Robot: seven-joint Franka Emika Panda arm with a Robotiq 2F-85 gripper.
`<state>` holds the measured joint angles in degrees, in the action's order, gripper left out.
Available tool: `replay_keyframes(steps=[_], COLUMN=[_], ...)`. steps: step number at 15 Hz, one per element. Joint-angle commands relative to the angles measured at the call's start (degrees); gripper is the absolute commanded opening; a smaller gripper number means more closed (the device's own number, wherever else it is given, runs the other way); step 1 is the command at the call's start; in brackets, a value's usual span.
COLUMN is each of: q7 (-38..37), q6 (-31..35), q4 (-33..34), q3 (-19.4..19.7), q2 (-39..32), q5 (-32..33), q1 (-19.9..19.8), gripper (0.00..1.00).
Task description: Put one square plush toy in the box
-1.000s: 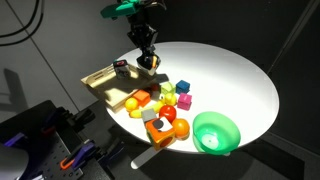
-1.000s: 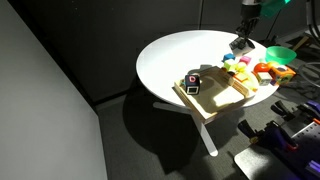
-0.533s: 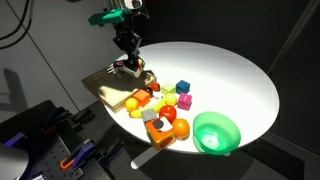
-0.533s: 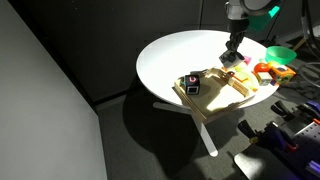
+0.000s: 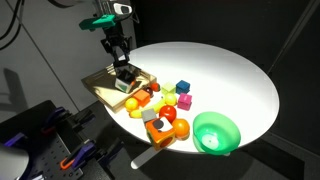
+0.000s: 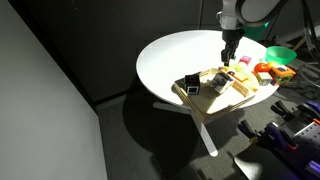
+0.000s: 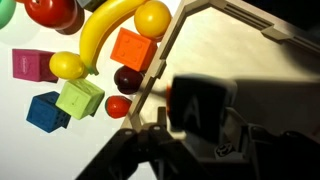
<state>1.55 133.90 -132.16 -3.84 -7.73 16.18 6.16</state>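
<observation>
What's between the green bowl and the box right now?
A cluster of colourful toys, blocks and fruit shapes, fills the gap between bowl and box, shown in an exterior view.

box (image 5: 102,89) on table (image 5: 230,70), bowl (image 5: 215,131) well apart

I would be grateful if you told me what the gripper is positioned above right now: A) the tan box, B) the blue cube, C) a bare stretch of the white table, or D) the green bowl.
A: in an exterior view the gripper hangs over the box, and the wrist view shows the square plush toy between its fingers with the tan box wall beside it.
</observation>
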Motion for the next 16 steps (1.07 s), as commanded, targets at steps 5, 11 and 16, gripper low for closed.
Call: replay_keyframes(steps=[5,11,16], q7=[7.4,10.2,7.8], q6=[-3.0,-10.4,-14.5], q4=[-3.0,-4.5,-6.3], q3=[-0.6,-0.3,0.2], q2=[7.7,13.5,19.5], q5=[-3.5,-5.1,-6.3], q1=[-0.8,-0.6,-0.8], gripper=[1.00,1.00,1.00])
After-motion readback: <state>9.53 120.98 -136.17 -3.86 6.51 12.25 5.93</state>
